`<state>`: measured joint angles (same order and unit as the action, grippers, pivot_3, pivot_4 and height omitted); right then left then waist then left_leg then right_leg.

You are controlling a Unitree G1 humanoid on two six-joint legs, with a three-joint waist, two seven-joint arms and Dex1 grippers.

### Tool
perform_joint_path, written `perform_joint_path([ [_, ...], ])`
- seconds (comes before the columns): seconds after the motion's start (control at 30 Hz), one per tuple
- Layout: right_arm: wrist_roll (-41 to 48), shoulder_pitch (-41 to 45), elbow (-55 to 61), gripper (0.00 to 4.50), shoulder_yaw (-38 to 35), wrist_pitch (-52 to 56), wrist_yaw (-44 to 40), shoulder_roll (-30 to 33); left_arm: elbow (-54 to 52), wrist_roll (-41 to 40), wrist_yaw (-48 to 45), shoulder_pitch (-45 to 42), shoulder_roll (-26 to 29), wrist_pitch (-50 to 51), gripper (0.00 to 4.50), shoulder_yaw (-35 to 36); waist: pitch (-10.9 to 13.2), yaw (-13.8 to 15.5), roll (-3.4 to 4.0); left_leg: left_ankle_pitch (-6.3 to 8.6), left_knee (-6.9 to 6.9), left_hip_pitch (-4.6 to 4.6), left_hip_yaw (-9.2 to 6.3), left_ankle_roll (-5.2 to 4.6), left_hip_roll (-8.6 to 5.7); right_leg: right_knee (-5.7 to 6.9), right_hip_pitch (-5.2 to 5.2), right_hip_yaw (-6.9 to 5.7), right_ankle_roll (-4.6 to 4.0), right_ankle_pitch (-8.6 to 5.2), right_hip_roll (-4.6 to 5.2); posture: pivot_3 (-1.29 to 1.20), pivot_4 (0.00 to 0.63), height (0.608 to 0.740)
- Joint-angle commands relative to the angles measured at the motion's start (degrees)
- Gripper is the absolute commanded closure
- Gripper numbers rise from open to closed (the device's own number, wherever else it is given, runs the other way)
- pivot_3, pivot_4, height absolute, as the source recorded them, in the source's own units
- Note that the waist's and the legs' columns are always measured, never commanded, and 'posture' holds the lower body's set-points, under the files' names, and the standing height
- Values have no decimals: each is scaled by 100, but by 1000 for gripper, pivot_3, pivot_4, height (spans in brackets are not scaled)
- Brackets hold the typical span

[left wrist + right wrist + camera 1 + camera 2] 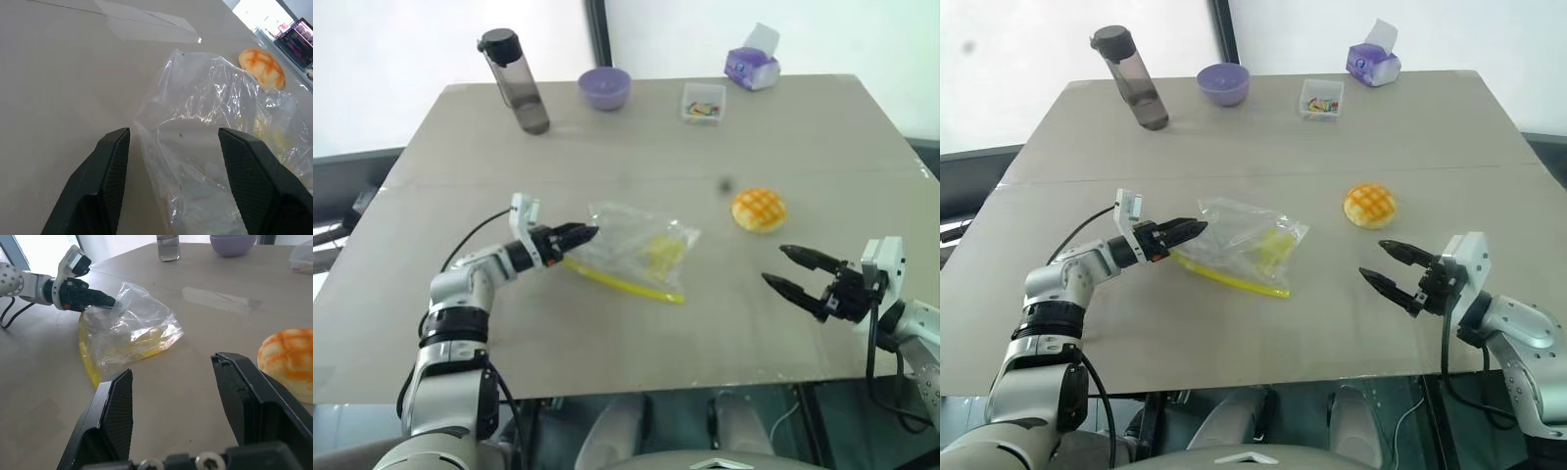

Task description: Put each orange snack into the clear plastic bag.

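Step in hand, as I judged it: securing the clear zip bag (pixel 636 252) w/ my left gripper (pixel 579 235) so the bun could go in after; nothing bagged yet. My left fingers (pixel 105 181) stood wide apart, one each side of the bag's crinkled edge, not closed on it; film sat between them, w/ the bag lying flat mid-table (pixel 460 127), its yellow strip toward me. The orange criss-cross bun (pixel 759 210) sat on the table just beyond the bag's far-right side, well apart from my left claw, nearer my right. My right gripper (pixel 795 271) hung above the table, jaws open about halfway, empty, pointing toward the gap between bag and bun. Left forearm was stretched low, roughly level, aiming in at the bag from the left. Next move, prob.: close left on the bag's lip and lift it to open the mouth, then right goes for the bun. Risk: thin film slipping out.
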<state>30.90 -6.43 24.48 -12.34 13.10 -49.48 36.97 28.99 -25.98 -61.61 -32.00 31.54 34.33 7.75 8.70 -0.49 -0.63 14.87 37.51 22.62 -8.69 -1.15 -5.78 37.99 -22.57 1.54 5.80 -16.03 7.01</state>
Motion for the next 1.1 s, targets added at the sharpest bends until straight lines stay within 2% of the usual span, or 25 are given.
perform_joint_path([
  [0.03, 61, 38, 235, 1643, -162, -82, 38, 26, -182, 152, -345, 252, 14, 213, 1711, -493, -2, -5, 3, 0, 0, 0, 0, 0, 0, 0, 0, 0, 0, 0, 0, 0, 150, 740],
  [0.1, 50, 52, 237, 1643, -148, -84, 42, 26, -257, 181, -460, 299, 82, 358, 2215, -649, -3, -9, 4, 0, 0, -1, 0, 0, 0, 1, 0, 0, 0, 0, 0, 0, 150, 740],
  [0.27, 26, 70, 257, 1643, -98, -85, 61, 3, -389, 158, -725, 410, 262, 657, 4423, -873, -5, -25, 8, 0, 0, -2, 2, 0, 0, 3, 1, 2, 0, 0, -2, 0, 150, 740],
  [0.47, 2, 119, 251, 1643, -48, -87, 56, 9, -602, -120, -527, 438, 167, 1028, 4423, -570, -5, -25, 8, 0, 0, -3, 1, 0, 1, 4, 1, 2, 0, 0, -3, 0, 150, 740],
  [0.67, -157, 394, 319, 1643, 164, -124, 188, -86, -1511, -1374, -144, 584, -199, 2168, 4423, 403, -2, -31, 5, 0, 2, -2, 1, 0, 2, 4, 0, 3, 0, 0, -2, 0, 150, 740],
  [0.83, -217, 570, 449, 1643, 381, -36, 366, -220, -2158, -2213, 751, 728, -677, 2795, 4423, 1165, -2, -34, 3, -1, 4, -2, -2, 2, 7, 10, -2, 2, 0, 0, -7, 0, 150, 740],
  [0.97, -253, 549, 405, 1643, 397, -79, 365, -226, -2417, -1952, 1443, 853, -889, 2241, 4423, 1288, -2, -26, 3, -1, 9, -2, 2, 2, 6, 9, -1, 5, 0, 0, -4, 0, 150, 740],
  [1.1, -295, 513, 335, 1643, 405, -134, 317, -222, -2627, -2098, 1462, 793, -799, 1961, 3529, 1413, -1, -14, 2, -2, 9, -2, 2, 3, 6, 10, -1, 4, -1, 1, -5, 0, 150, 740],
])
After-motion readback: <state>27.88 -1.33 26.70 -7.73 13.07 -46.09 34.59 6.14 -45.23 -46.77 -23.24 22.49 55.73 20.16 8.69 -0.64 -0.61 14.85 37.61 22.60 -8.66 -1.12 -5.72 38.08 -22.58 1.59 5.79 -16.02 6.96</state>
